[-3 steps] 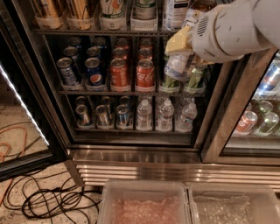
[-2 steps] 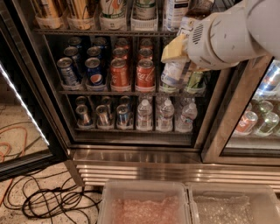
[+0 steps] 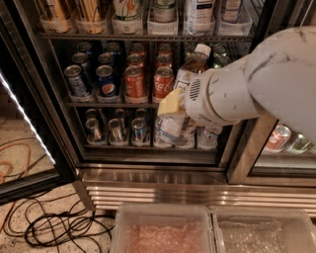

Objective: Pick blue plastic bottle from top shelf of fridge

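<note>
In the camera view the fridge (image 3: 148,179) is standing with its left door (image 3: 24,182) swung open, and a strip of white light (image 3: 24,116) is glowing along that door. The big white robot arm (image 3: 266,79) is reaching in from the right side. Its hand (image 3: 170,105) is hanging in front of the middle racks, just beside the red cans (image 3: 163,81), and its yellowish fingers (image 3: 169,99) are pinching the blue plastic bottle (image 3: 190,71) around its middle. The bottle is leaning, with its white cap pointing up and to the right and its pale bluish bottom pointing down and to the left. It is sitting out of the top shelf (image 3: 98,36) and lower down, in the open air in front of the soda cans. The top shelf is running across the top of the picture, and its clear holders (image 3: 162,27) are carrying tall bottles and cans, with only their lower parts showing. One white bottle with a dark label (image 3: 200,12) is standing in a holder right above the arm. On the rack under the top shelf, blue cans (image 3: 105,79) and the red cans are standing in rows. On the lowest rack, silver cans (image 3: 116,129) are standing on the left and small clear water bottles (image 3: 207,138) are peeking out behind the hand. On the floor, black cables (image 3: 54,227) are lying in loops beside the fridge, and two clear plastic boxes (image 3: 163,232) are sitting at the bottom edge of the picture
</note>
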Tool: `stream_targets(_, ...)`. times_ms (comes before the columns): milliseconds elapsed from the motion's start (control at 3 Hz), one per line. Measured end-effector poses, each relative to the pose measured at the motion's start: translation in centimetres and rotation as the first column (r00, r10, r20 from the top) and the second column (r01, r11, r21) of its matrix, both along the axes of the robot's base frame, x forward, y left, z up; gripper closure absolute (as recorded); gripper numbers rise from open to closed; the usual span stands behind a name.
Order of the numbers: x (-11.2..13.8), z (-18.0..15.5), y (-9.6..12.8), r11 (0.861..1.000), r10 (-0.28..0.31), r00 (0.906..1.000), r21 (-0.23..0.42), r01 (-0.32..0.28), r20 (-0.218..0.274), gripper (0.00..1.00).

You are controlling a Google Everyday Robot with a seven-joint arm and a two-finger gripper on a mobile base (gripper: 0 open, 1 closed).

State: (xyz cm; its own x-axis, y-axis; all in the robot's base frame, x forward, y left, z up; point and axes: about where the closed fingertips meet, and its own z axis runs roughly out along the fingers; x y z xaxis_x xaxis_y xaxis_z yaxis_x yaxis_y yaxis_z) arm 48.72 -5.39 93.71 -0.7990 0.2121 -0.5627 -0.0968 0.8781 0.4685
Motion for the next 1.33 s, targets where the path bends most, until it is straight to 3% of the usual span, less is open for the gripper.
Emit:
stream_targets(667, -0.3, -0.1, 0.1, 1.0, -0.002, 1.0, 0.012, 0.002, 0.002, 1.0)
stream_targets(1000, -2.9, -2.0, 1.7, 0.999, 0.029, 0.9978, 0.036, -0.026, -0.06, 1.0)
stream_targets(1333, -5.8, -4.1, 4.5, 0.993, 0.099, 0.9852, 0.079, -0.089, -0.139, 1.0)
